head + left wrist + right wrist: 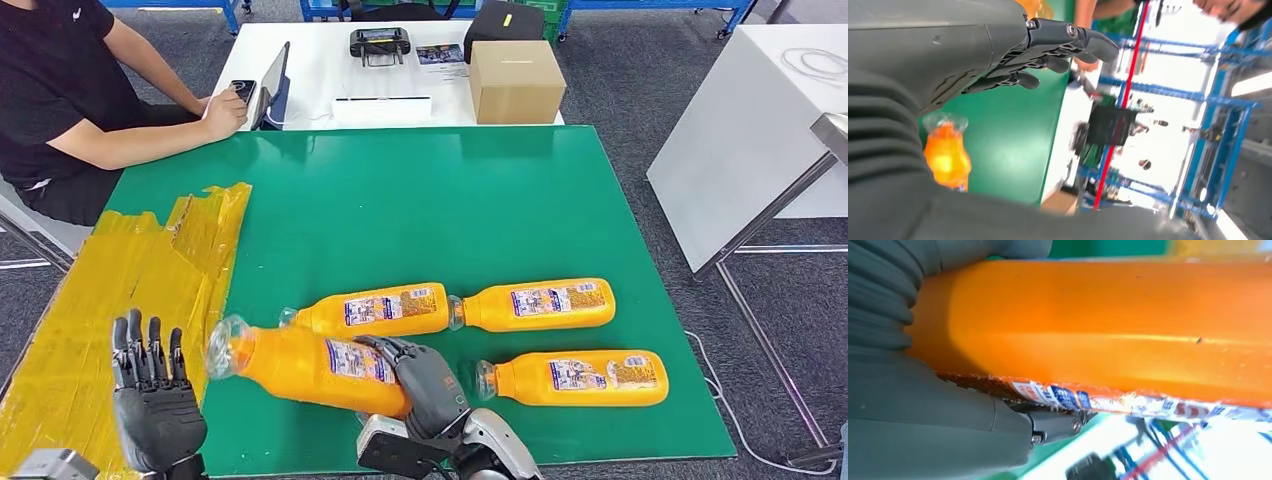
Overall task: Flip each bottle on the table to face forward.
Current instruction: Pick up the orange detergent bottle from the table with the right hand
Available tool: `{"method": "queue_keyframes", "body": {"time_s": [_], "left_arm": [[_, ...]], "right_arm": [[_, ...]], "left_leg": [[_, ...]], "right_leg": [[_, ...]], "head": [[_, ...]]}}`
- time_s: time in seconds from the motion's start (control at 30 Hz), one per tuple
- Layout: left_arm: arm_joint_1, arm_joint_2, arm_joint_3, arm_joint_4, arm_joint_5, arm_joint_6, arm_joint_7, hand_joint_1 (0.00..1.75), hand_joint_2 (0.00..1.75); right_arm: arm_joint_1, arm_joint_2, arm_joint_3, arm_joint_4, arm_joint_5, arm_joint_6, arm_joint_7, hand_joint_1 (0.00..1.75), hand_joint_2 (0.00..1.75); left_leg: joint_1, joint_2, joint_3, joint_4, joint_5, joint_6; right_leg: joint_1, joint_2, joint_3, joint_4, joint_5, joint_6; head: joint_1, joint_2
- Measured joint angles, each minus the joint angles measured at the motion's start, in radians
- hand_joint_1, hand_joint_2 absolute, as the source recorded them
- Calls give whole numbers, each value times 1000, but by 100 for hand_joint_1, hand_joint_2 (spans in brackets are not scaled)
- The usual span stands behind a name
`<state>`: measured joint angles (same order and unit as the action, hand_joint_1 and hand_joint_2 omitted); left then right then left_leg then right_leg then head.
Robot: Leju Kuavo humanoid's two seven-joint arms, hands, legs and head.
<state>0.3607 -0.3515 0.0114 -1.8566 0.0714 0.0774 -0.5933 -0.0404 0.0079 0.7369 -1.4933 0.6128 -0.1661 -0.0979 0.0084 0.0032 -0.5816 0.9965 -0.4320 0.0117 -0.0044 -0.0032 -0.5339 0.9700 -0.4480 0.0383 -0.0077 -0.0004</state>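
Bottle [305, 368] in your right hand [428, 385]: fingers wrapped around its body, near the green mat's [420, 200] front edge, cap pointing left. Your left hand [152, 400] hovers empty, fingers spread.
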Motion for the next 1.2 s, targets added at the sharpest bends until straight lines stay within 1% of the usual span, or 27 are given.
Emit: {"method": "queue_keyframes", "body": {"time_s": [0.1,0.27,0.4,0.6,0.97,1.2], "left_arm": [[-10,-1,-5,13,10,-19,12,0,175],[-33,-2,-34,44,26,-121,61,0,175],[-51,-2,-70,68,25,-151,65,0,175],[-57,-2,-121,77,30,-185,57,0,175],[-61,-2,-134,82,33,-194,54,0,175],[-65,8,-157,85,62,-264,25,0,175]], "right_arm": [[5,27,-16,-19,-7,-6,-14,175,175],[2,69,-36,-28,-32,-16,-56,175,175],[-18,99,-40,-18,-41,-10,-58,175,175],[-59,142,-40,34,-49,5,-58,175,175],[-77,162,-40,73,-55,10,-58,175,175],[-116,180,-39,135,-91,48,-49,175,175]], "left_leg": [[0,0,0,0,0,0],[-1,-1,-3,0,0,0],[-1,-1,-3,0,0,1],[-1,-1,-4,0,0,0],[-1,-1,-5,0,0,0],[-1,-1,-6,0,0,0]], "right_leg": [[0,0,-3,0,0,0],[-2,0,-3,0,0,0],[-1,0,-3,0,1,1],[-1,0,-3,0,0,1],[-1,0,-4,0,0,1],[-1,0,-4,0,0,0]], "head": [[0,0],[0,0],[0,0],[0,0],[0,0],[0,0]]}}
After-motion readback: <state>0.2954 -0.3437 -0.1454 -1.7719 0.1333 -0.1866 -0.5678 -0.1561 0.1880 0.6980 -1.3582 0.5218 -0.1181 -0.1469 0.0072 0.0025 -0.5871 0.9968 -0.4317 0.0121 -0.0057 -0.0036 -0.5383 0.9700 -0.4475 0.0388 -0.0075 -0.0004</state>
